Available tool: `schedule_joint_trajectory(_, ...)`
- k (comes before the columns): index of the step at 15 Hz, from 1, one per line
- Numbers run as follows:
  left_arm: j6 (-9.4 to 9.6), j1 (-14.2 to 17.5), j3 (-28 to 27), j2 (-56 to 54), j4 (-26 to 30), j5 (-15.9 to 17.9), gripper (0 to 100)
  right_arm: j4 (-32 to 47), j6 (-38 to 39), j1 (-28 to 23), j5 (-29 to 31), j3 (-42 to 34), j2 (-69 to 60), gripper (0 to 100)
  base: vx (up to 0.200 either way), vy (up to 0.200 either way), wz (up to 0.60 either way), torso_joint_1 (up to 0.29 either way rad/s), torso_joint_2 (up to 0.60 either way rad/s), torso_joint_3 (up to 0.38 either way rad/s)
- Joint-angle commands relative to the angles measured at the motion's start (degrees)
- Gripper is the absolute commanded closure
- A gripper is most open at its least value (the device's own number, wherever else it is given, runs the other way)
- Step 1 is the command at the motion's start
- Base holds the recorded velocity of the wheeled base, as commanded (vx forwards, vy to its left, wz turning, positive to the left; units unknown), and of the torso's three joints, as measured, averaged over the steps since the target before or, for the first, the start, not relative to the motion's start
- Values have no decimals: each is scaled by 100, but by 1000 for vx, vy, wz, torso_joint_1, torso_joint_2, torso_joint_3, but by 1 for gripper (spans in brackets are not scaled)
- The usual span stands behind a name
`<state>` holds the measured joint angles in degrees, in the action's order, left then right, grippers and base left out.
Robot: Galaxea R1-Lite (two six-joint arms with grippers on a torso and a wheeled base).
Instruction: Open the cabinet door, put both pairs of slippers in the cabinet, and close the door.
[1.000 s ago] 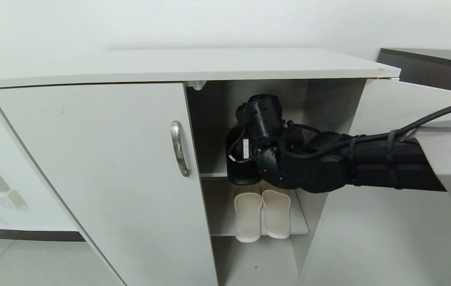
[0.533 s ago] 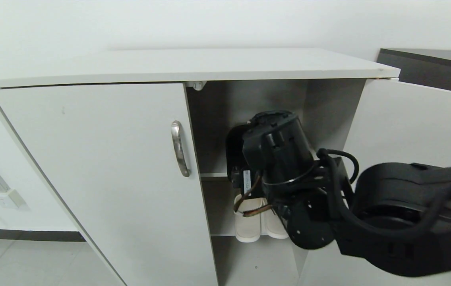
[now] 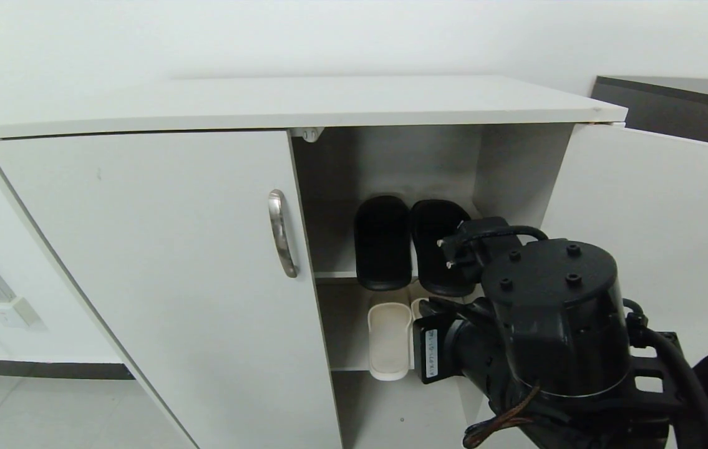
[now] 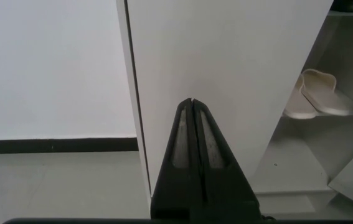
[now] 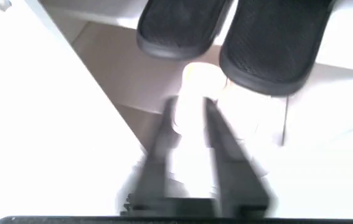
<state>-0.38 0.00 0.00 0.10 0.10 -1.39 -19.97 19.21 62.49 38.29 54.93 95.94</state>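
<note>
While my right gripper point(image 5: 190, 109) closes empty, black rubber slippers point(image 3: 383, 242) shelved, I'd push the open white door point(image 3: 653, 199) near its edge.

The cabinet point(image 3: 141, 262) is plain white with a silvery handle point(image 3: 282, 234); the black slippers point(image 3: 382, 243) show finely dotted soles, the cream slippers point(image 3: 389, 340) are plain all over.

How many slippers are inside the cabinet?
4. Two black slippers sit side by side on the upper shelf, and two white slippers on the shelf below, one mostly hidden behind the right arm.
</note>
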Motion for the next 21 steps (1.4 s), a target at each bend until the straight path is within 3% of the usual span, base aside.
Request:
schedule_joint_trajectory(1, -6, 0, 0, -1, -1, -2, 100, -7, -23, 9, 3, -88, -67, 100, 0, 0, 0, 0, 0, 0)
schedule_joint_trajectory(10, 11, 0, 0, -1, -1, 7, 100, -95, -40, 9, 12, -97, -23, 100, 0, 0, 0, 0, 0, 0)
schedule_joint_trajectory(21, 11, 0, 0, 8, -1, 7, 100, -148, -40, 0, 21, -132, 39, 100, -200, 0, 0, 3, 3, 3)
